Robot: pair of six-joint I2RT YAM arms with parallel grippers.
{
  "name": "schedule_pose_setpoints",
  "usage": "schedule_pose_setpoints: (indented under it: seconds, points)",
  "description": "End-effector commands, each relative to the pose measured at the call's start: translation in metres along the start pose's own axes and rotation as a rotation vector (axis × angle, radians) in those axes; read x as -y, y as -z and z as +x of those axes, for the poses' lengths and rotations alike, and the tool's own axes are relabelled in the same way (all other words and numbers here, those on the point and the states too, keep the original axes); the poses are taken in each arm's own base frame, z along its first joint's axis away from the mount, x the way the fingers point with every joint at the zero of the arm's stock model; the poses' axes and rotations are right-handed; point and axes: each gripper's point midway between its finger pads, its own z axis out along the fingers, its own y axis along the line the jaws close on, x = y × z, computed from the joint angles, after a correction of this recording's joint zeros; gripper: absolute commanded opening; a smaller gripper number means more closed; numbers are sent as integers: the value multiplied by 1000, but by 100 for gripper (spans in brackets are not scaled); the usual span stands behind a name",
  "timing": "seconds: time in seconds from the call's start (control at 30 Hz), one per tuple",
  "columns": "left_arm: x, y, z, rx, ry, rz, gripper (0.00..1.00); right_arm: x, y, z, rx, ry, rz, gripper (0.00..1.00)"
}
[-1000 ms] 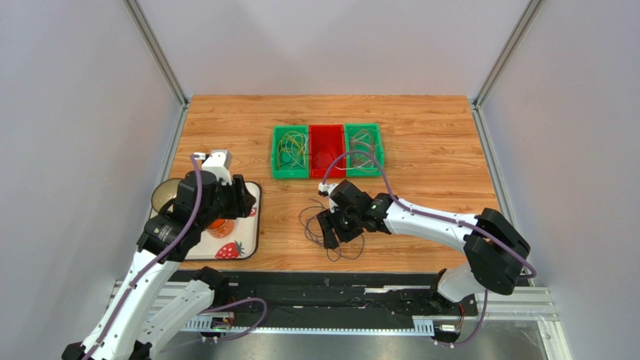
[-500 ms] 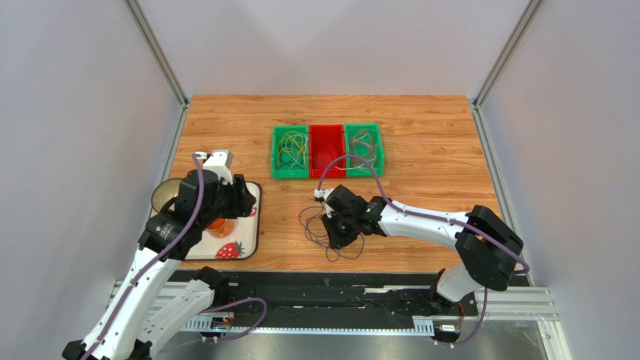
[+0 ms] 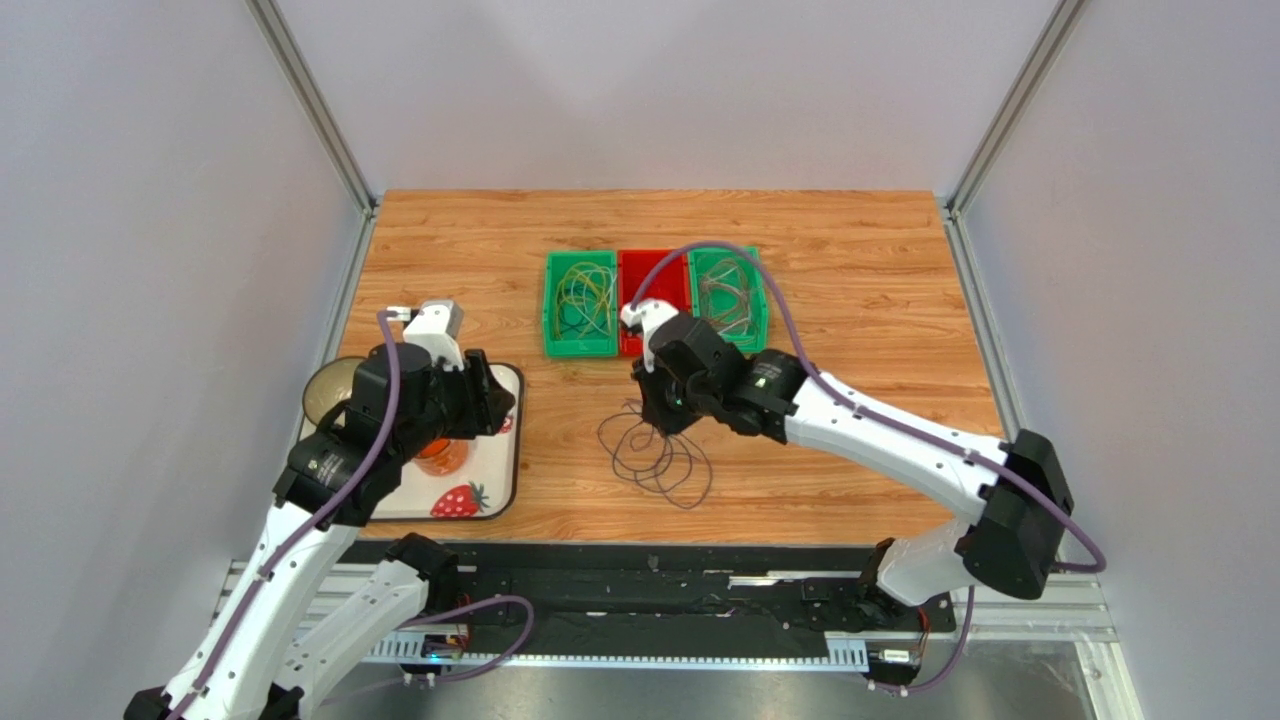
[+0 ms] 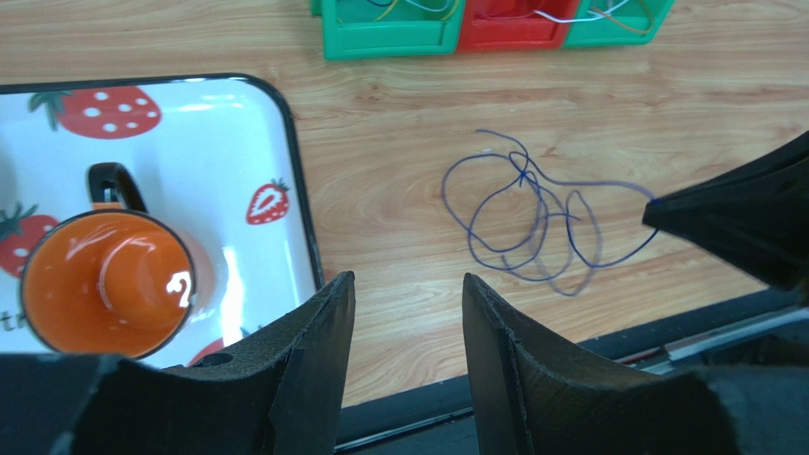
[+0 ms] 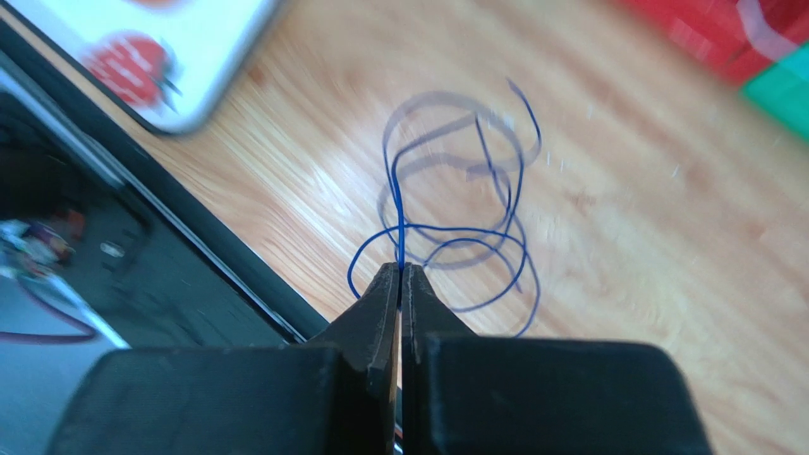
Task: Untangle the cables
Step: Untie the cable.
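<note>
The right gripper (image 5: 400, 270) pinches one dark purple cable (image 5: 400, 218) tight. The left gripper (image 4: 406, 296) is open and holds nothing. Three bins (image 3: 579, 350), one cup (image 4: 104, 284).

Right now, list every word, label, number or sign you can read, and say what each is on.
Only "tr" is readable.
Tray: strawberry pictures; cut-off dark lettering at its left edge, "tr" readable.
Mug: no print visible.
Bins, cable: no labels visible.
</note>
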Motion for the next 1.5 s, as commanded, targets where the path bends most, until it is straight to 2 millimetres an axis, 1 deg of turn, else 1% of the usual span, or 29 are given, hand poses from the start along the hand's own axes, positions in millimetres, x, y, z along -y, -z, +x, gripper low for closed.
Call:
schedule_pose_setpoints:
  seconds: [0.0, 0.13, 0.23, 0.3, 0.37, 0.4, 0.43, 0.47, 0.53, 0.57, 0.63, 0.67, 0.7, 0.73, 0.77, 0.8, 0.83, 0.87, 0.9, 0.97, 1.0, 1.03, 1.07, 1.1, 1.13, 1.23, 1.3, 1.33, 1.47]
  points:
    - [31, -3, -4, 21, 60, 163, 54, -18, 60, -80, 253, 18, -35, 0]
    - [51, -8, -14, 54, 94, 259, 53, -26, 87, -116, 368, 11, -54, 0]
    - [59, -13, -19, 70, 105, 300, 53, -27, 107, -142, 459, -4, -49, 0]
    - [65, -18, -20, 72, 108, 331, 53, -30, 122, -160, 519, -9, -59, 0]
    - [68, -26, -15, 55, 109, 354, 53, -31, 130, -171, 554, -7, -58, 0]
    - [71, -28, -19, 69, 117, 367, 53, -32, 132, -177, 567, -6, -57, 0]
    - [73, -32, -18, 69, 120, 376, 53, -33, 143, -189, 601, -7, -57, 0]
    - [74, -39, -11, 48, 122, 383, 53, -33, 148, -194, 617, -10, -53, 0]
    - [80, -44, -14, 62, 132, 414, 53, -33, 160, -207, 658, -13, -52, 0]
    - [80, -51, -8, 42, 139, 413, 52, -32, 163, -211, 671, -11, -48, 0]
    - [84, -56, -9, 52, 143, 429, 52, -29, 172, -221, 705, -16, -27, 0]
    - [83, -63, -3, 33, 146, 420, 52, -28, 182, -229, 735, -15, -23, 0]
    - [85, -66, -4, 43, 145, 426, 52, -27, 187, -233, 750, -19, -16, 0]
    - [85, -73, 0, 26, 145, 422, 52, -24, 192, -238, 764, -23, -9, 0]
    - [84, -79, 7, 11, 147, 416, 52, -24, 204, -246, 796, -26, -13, 0]
    - [88, -84, 6, 20, 143, 430, 52, -24, 208, -249, 807, -27, -13, 0]
    - [86, -94, 16, -11, 145, 420, 52, -22, 211, -253, 817, -32, -9, 0]
    - [87, -100, 19, -20, 145, 418, 52, -23, 222, -260, 845, -30, -13, 0]
    - [92, -105, 19, -16, 139, 431, 52, -23, 225, -263, 854, -29, -13, 0]
    - [91, -122, 33, -65, 137, 413, 51, -26, 229, -269, 867, -24, -18, 0]
    - [94, -128, 31, -56, 134, 419, 51, -26, 241, -275, 893, -21, -21, 0]
    - [91, -142, 43, -94, 137, 397, 50, -27, 245, -277, 902, -21, -24, 0]
    - [92, -148, 47, -106, 144, 392, 50, -27, 246, -278, 902, -20, -24, 0]
    - [95, -155, 47, -100, 144, 400, 50, -29, 257, -283, 926, -20, -33, 0]
    - [93, -168, 57, -136, 151, 381, 49, -30, 260, -284, 933, -19, -38, 0]
    - [94, -193, 65, -164, 168, 357, 48, -32, 274, -289, 959, -21, -50, 0]
    - [100, -200, 66, -175, 162, 360, 48, -33, 278, -290, 966, -15, -56, 0]
    - [104, -203, 63, -170, 151, 365, 51, -34, 283, -292, 977, -14, -58, 0]
    - [120, -195, 54, -96, 67, 389, 58, -32, 289, -295, 988, -1, -39, 0]
